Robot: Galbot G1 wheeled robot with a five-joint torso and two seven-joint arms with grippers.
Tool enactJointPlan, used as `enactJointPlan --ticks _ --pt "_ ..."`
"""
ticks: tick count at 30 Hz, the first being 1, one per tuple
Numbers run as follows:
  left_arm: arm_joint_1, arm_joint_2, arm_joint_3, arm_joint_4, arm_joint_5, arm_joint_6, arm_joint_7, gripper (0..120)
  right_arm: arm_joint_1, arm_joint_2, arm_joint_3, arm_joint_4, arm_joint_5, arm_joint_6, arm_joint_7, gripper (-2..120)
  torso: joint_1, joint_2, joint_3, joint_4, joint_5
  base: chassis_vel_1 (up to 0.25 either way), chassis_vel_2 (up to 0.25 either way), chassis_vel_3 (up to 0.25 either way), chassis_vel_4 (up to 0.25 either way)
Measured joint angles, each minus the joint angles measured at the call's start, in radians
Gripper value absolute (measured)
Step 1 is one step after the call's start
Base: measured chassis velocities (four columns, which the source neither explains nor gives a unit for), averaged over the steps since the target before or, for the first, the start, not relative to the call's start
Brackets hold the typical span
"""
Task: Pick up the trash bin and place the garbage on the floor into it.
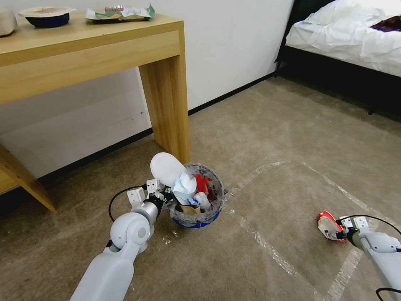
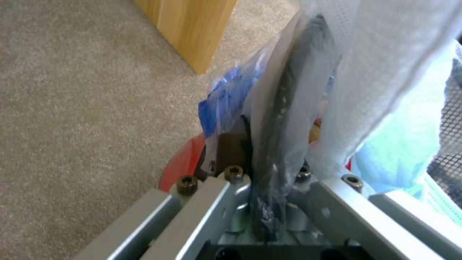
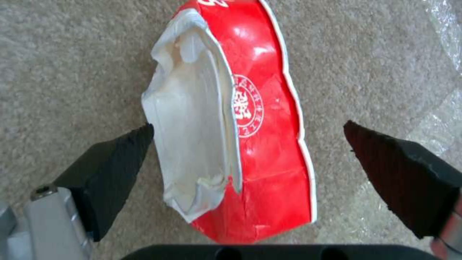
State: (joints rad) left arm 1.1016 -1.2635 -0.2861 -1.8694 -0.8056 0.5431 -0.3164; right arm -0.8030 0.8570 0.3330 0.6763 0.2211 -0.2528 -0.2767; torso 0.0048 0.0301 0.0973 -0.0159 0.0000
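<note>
Right wrist view showed the right gripper (image 3: 248,135) with its jaws wide apart, one black pad on each side of a flat red wrapper (image 3: 269,144). The wrapper lay on the carpet (image 3: 72,54) between the pads, torn open so its white inside showed. One pad was just beside the white edge; the other pad was apart from the red edge. In the head view this gripper (image 1: 340,230) was low over the carpet at the wrapper (image 1: 328,225), near the clear tape lines (image 1: 267,246) stuck on the floor.

The left gripper (image 2: 269,169) had its jaws narrow, pinched on the rim of the trash bin (image 2: 187,166) and its clear plastic bag (image 2: 274,119). In the head view the left gripper (image 1: 165,196) was at the near left side of the trash bin (image 1: 200,219), which was just beside the foot of the wooden table leg (image 1: 171,125); I could not tell if the bin touched the carpet.

The bin was full of garbage. A white slipper (image 1: 167,169) stuck up out of its left side. Next to it were white-blue crumpled papers (image 1: 184,188), a red piece (image 1: 201,183) and a bit of brown paper (image 1: 190,209).

A bed (image 1: 346,37) with white sheets stood in the far right corner of the room.
</note>
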Motion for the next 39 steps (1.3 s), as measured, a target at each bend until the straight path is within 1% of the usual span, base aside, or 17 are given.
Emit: enactJointPlan --ticks 4,5,8,9,12,13,15,18,20,21,23,25,26,28,29,31,39 --pt "0.000 0.001 -0.001 0.000 -0.001 -0.001 0.000 1 0.004 0.006 0.001 -0.004 -0.016 -0.003 0.007 99 0.000 0.000 0.000 -0.0001 0.0000 0.000 0.000 0.000 0.000" --pt "0.000 0.002 -0.003 0.000 -0.001 -0.001 0.000 1 0.004 0.007 0.002 -0.007 -0.023 -0.006 0.007 94 0.000 0.000 0.000 0.0000 0.0000 0.000 0.000 0.000 0.000" --pt "0.001 0.002 -0.004 0.000 -0.001 -0.002 0.000 1 0.004 0.008 0.005 -0.012 -0.029 -0.011 0.007 86 0.000 0.000 0.000 -0.0001 0.0000 0.000 0.000 0.000 0.000" --pt "0.001 0.002 -0.004 0.000 -0.001 -0.002 0.000 1 0.004 0.008 0.005 -0.012 -0.029 -0.011 0.007 86 0.000 0.000 0.000 -0.0001 0.0000 0.000 0.000 0.000 0.000" --pt "0.007 0.003 -0.006 -0.002 -0.001 -0.002 0.000 1 0.003 0.010 0.020 -0.024 -0.051 -0.015 0.009 70 0.000 0.000 0.000 -0.0001 -0.0001 0.000 0.000 0.000 0.000" --pt "0.007 0.003 -0.006 -0.002 -0.001 -0.002 0.000 1 0.003 0.010 0.020 -0.024 -0.051 -0.015 0.009 70 0.000 0.000 0.000 -0.0001 -0.0001 0.000 0.000 0.000 0.000" --pt "0.011 0.003 -0.006 -0.004 0.000 -0.003 0.001 1 0.004 0.014 0.028 -0.031 -0.063 -0.015 0.012 58 0.000 0.000 0.000 -0.0001 0.0000 0.000 0.000 0.000 0.000" --pt "0.014 0.003 -0.006 -0.005 0.001 -0.003 0.000 1 0.004 0.015 0.032 -0.033 -0.066 -0.015 0.015 54 0.000 0.000 0.000 -0.0001 0.0000 0.000 0.000 0.000 0.000" --pt "0.019 0.003 -0.007 -0.008 0.003 -0.005 0.001 1 0.002 0.018 0.041 -0.038 -0.072 -0.015 0.021 41 0.000 0.000 0.000 -0.0001 0.0000 0.000 0.000 0.000 0.000" --pt "0.020 0.003 -0.007 -0.009 0.003 -0.005 0.001 1 0.001 0.019 0.043 -0.038 -0.072 -0.015 0.021 38 0.000 0.000 0.000 -0.0001 0.0000 0.000 0.000 0.000 0.000" --pt "0.021 0.003 -0.007 -0.009 0.003 -0.005 0.001 1 0.000 0.019 0.044 -0.038 -0.072 -0.015 0.021 38 0.000 0.000 0.000 0.0000 0.0000 0.000 0.000 0.000 0.000" --pt "0.023 0.003 -0.008 -0.011 0.004 -0.006 0.001 1 -0.005 0.019 0.049 -0.036 -0.073 -0.015 0.024 25 0.000 0.000 0.000 -0.0001 0.0000 0.000 0.000 0.000 0.000" --pt "0.023 0.003 -0.008 -0.011 0.004 -0.006 0.001 1 -0.005 0.019 0.049 -0.036 -0.073 -0.015 0.024 25 0.000 0.000 0.000 -0.0001 0.0000 0.000 0.000 0.000 0.000" --pt "0.024 0.004 -0.009 -0.012 0.004 -0.007 0.001 1 -0.008 0.019 0.052 -0.035 -0.072 -0.016 0.025 16 0.000 0.000 0.000 -0.0002 0.0000 0.000 0.000 0.000 0.000" --pt "0.024 0.004 -0.009 -0.012 0.004 -0.007 0.001 1 -0.008 0.019 0.052 -0.035 -0.072 -0.016 0.025 16 0.000 0.000 0.000 -0.0002 0.0000 0.000 0.000 0.000 0.000" --pt "0.025 0.004 -0.009 -0.012 0.005 -0.007 0.001 1 -0.010 0.019 0.056 -0.035 -0.072 -0.016 0.027 2 0.000 0.000 0.000 -0.0001 0.0000 0.000 0.000 0.000 0.000" --pt "0.028 0.003 -0.009 -0.020 0.010 -0.009 0.002 1 -0.037 0.016 0.082 -0.013 -0.065 -0.019 0.037 0 0.000 0.000 0.000 -0.0001 0.0000 0.000 0.000 0.000 0.000"
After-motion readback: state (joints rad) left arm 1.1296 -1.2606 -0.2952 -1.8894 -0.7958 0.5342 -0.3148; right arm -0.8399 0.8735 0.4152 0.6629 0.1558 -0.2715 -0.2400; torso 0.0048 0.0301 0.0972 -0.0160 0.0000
